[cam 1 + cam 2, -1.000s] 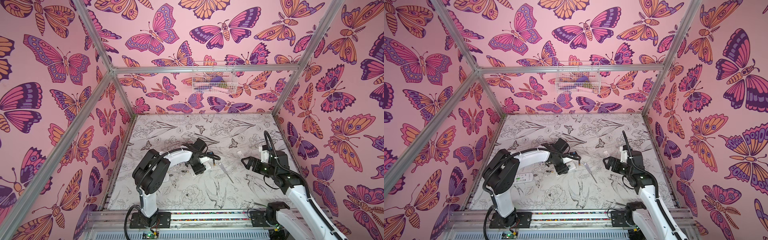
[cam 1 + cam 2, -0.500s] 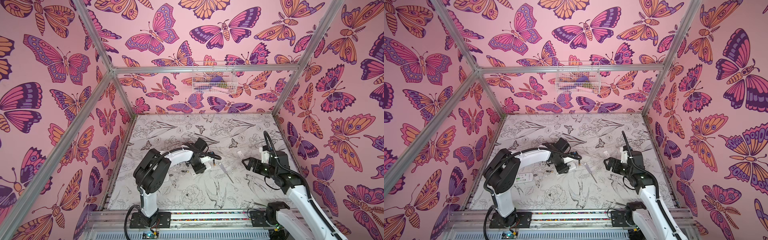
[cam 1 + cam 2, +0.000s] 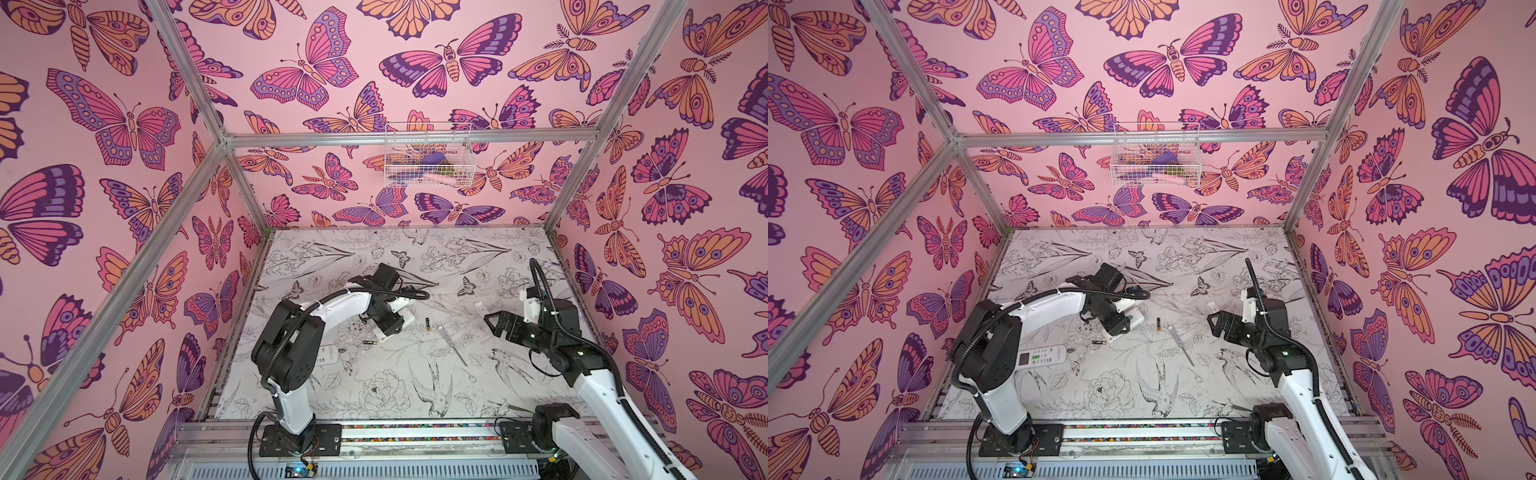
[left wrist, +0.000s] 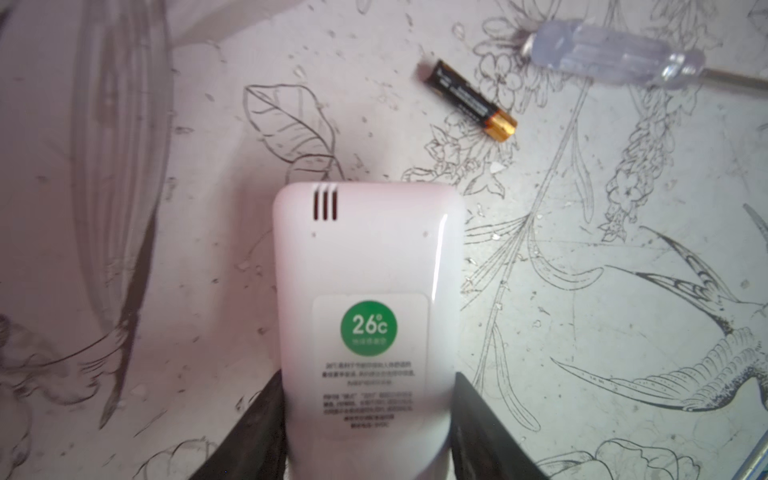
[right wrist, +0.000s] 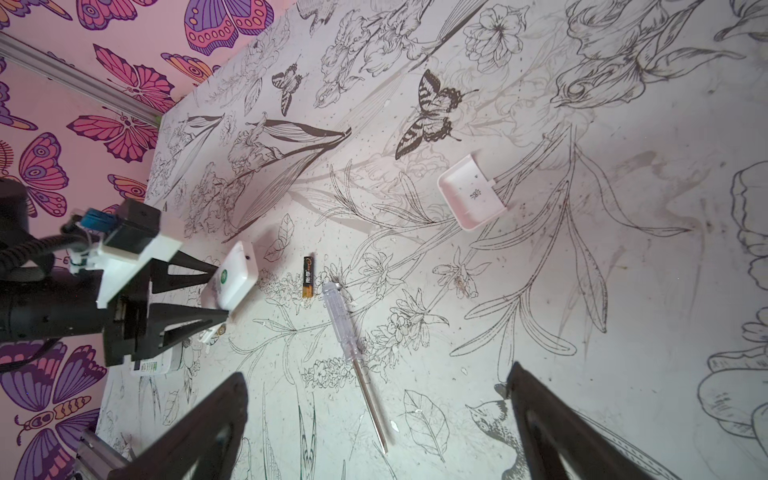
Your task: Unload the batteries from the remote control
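Note:
My left gripper (image 4: 370,382) is shut on a white remote control (image 4: 365,257); its back faces up with a green sticker, and a dark finger presses each long side. In both top views that gripper (image 3: 390,328) (image 3: 1119,324) holds the remote (image 3: 1136,318) low over the mat's middle. One black battery with a gold end (image 3: 427,325) (image 4: 467,99) (image 5: 307,276) lies just right of it. Another battery (image 3: 369,343) (image 3: 1098,343) lies nearer the front. My right gripper (image 3: 494,326) (image 5: 377,371) hangs open and empty at the right.
A clear-handled screwdriver (image 3: 451,343) (image 5: 340,320) lies between the two grippers. A white battery cover (image 3: 480,308) (image 5: 471,197) rests behind the right gripper. A second white remote (image 3: 1040,356) lies by the left arm's elbow. A wire basket (image 3: 428,158) hangs on the back wall.
The left gripper has carried the remote a little to the left and toward the back wall. The right arm and the loose things on the mat have stayed where they were.

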Motion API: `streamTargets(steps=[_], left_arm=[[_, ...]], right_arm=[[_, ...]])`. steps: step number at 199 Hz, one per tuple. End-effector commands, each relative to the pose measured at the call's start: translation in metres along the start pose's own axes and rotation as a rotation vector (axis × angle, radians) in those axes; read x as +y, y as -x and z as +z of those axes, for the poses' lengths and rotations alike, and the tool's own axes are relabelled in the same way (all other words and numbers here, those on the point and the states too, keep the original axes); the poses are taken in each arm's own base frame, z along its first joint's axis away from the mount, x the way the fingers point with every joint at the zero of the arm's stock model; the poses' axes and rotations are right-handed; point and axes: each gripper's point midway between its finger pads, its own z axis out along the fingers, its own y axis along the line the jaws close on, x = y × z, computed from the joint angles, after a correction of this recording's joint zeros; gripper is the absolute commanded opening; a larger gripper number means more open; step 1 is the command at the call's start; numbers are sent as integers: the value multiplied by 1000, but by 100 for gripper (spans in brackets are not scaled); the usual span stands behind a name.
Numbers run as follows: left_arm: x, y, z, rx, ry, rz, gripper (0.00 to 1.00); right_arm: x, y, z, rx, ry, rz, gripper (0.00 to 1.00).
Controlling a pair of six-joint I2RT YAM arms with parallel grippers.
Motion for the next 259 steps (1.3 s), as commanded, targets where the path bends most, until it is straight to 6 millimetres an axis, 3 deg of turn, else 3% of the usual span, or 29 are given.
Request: streamTargets(steps=[1, 27, 56, 142, 189, 259], left_arm=[[12, 10, -26, -74, 22, -67, 55], [29, 13, -50, -141, 67, -122, 55], [55, 6, -73, -219, 135, -214, 53], [119, -37, -97, -316, 235, -514, 54], [149, -64, -96, -310, 300, -653, 53], [163, -81, -79, -258, 310, -699, 53]], right_arm=[[11, 26, -15, -84, -4, -79, 98], [16, 44, -35, -156, -47, -179, 98], [18, 52, -50, -204, -83, -284, 98], [-4, 73, -92, -444, -272, -392, 99], [-18, 52, -87, -365, -319, -463, 99], [-39, 40, -100, -507, -389, -474, 99]])
